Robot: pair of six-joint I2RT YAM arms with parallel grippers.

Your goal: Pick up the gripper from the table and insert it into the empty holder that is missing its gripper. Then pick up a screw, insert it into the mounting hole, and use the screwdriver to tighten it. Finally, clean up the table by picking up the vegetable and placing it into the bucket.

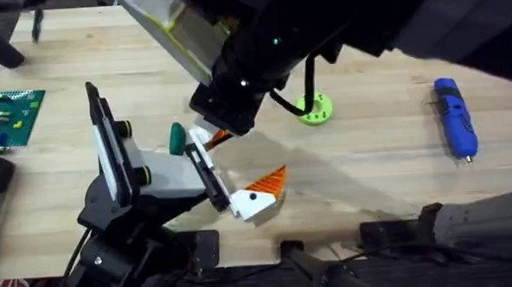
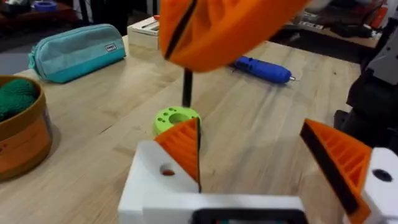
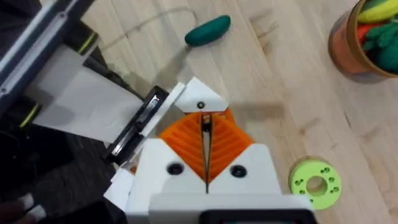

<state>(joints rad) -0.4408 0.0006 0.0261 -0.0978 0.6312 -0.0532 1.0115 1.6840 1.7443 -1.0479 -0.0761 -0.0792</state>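
Overhead: the right gripper (image 1: pixel 214 132), on an arm reaching across the table, hangs at the far end of the holder (image 1: pixel 158 175). It is clenched on a thin dark screw, held over the gripper (image 1: pixel 200 137), the small white-and-orange part, which sits just at the holder's black end plate. The part lies straight ahead of the jaws, on the holder's far side. The screwdriver (image 1: pixel 456 117) lies well apart from the holder, towards the right arm's side of the table.

Left wrist: the left gripper (image 2: pixel 252 134) is released, its orange pads spread wide and holding nothing. The screwdriver (image 2: pixel 264 69) lies beyond it on the wood.

Right wrist: the right gripper (image 3: pixel 205 127) has its ribbed pads pressed together. The gripper (image 3: pixel 200 104) shows just past the fingertips with its screw hole facing up, seated in the holder (image 3: pixel 93 99) at its black plate. Its long axis appears to run across the line of the fingers, angled to the plate's edge. The part already sits in the holder; what remains is to put the screw in its hole, and the right arm is the one placed to do it.
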